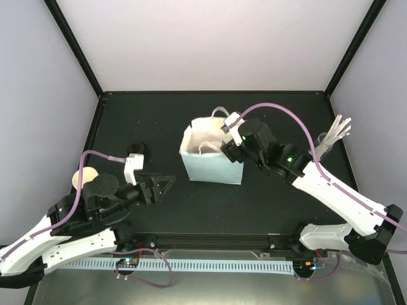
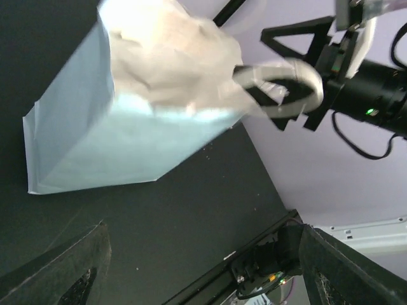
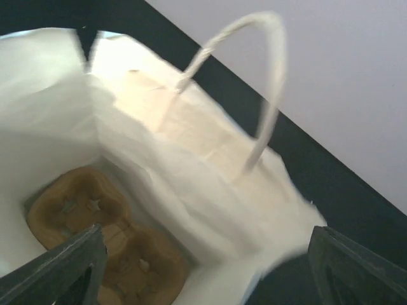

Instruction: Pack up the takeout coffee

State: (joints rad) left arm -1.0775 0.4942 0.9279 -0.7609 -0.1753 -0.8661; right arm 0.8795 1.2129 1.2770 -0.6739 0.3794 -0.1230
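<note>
Black fingers of my left gripper [image 1: 157, 188] stand wide with nothing between them, low over the dark table [image 1: 210, 210], short of the bag. Beside that arm sits a small cream paper cup [image 1: 84, 177], partly hidden by the cable, so a careless reach for it could knock it over. Farther out, the light-blue paper bag [image 1: 213, 166] stands upright with the brown moulded-pulp cup carrier [image 3: 95, 235] on its floor. My right gripper [image 1: 229, 146] is spread wide at the rim, with the bag's white handle [image 2: 280, 79] standing free of its fingers. Pulling away crooked could hook that handle and topple the light bag.
</note>
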